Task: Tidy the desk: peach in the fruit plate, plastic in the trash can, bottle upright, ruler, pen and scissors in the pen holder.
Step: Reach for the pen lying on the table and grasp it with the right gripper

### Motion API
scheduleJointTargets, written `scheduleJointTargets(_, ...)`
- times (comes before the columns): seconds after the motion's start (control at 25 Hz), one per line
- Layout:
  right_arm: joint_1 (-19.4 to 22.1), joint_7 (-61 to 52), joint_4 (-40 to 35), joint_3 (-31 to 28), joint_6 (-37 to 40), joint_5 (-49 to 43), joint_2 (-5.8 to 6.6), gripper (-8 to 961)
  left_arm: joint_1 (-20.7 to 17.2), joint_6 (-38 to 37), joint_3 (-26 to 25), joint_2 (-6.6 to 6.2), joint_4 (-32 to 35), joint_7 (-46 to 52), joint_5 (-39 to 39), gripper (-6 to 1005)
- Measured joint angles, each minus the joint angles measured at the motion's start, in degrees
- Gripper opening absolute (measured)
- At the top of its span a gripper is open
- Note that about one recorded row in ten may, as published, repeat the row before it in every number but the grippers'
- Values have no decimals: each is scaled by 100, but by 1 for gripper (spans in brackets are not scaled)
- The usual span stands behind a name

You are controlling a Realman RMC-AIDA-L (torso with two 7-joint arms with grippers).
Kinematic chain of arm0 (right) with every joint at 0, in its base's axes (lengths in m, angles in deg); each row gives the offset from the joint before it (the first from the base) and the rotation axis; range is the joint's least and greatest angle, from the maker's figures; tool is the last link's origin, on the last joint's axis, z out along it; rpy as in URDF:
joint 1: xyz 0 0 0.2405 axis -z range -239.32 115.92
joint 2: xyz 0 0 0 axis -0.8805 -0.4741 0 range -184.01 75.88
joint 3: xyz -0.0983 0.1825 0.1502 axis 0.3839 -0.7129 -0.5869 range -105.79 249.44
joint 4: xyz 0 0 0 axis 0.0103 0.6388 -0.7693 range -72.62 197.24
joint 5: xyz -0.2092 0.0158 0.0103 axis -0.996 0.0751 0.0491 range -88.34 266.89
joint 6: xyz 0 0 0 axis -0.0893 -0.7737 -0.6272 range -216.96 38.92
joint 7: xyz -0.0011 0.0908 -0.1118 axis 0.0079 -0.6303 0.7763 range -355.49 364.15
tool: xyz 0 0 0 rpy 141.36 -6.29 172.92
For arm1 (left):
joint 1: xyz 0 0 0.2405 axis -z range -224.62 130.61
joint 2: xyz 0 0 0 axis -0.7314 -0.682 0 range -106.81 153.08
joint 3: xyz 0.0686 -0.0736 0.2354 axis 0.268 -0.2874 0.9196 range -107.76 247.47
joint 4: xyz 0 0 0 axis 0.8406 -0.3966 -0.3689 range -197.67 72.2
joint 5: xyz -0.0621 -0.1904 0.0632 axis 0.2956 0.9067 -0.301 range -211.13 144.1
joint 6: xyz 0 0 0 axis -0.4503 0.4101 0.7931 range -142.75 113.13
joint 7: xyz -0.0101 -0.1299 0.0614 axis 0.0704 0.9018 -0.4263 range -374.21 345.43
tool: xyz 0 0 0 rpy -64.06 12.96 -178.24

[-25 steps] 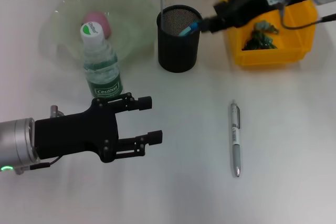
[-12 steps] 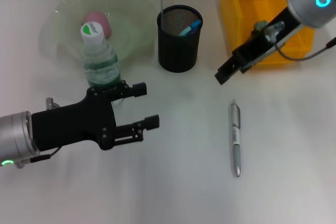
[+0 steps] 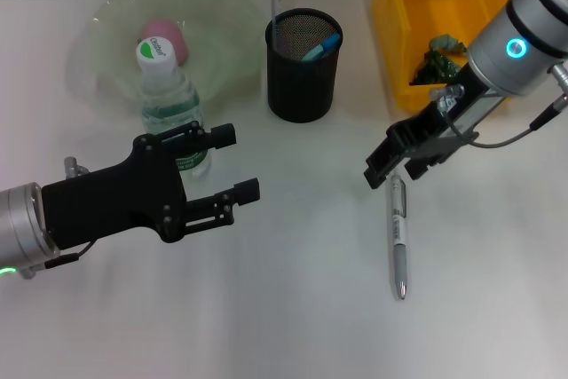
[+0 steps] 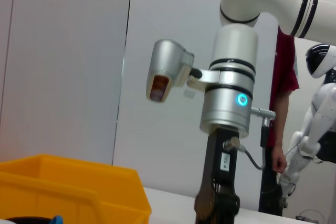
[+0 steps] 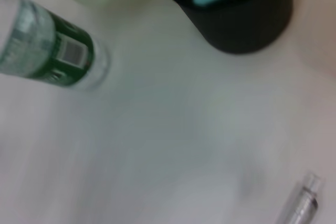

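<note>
Right claw (image 3: 383, 169) low over table, right at clip end of pen (image 3: 398, 235); can't tell its finger state. Pen flat on table, long axis running away from pen holder (image 3: 303, 65) toward me, tip at near end. Claw at pen's holder-side end, rest of pen trails toward me. My read: right arm far nearer, pen is its pick.

Left claw (image 3: 224, 166) spread, empty, beside upright bottle (image 3: 168, 95), well apart from pen.

Peach (image 3: 166, 37) in fruit plate (image 3: 222, 6), beyond bottle.
</note>
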Motion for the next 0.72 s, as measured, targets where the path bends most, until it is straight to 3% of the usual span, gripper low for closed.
scheduleJointTargets(0.36, -535, -47, 1371, -58, -402, -687, -1, 636, -1, -36, -40, 21, -14, -197, 24, 747)
scheduleJointTargets(0.72, -799, -51, 1626, 31, -664, -1155, -21, 635, -1, -53, -39, 24, -102, -302, 110, 747)
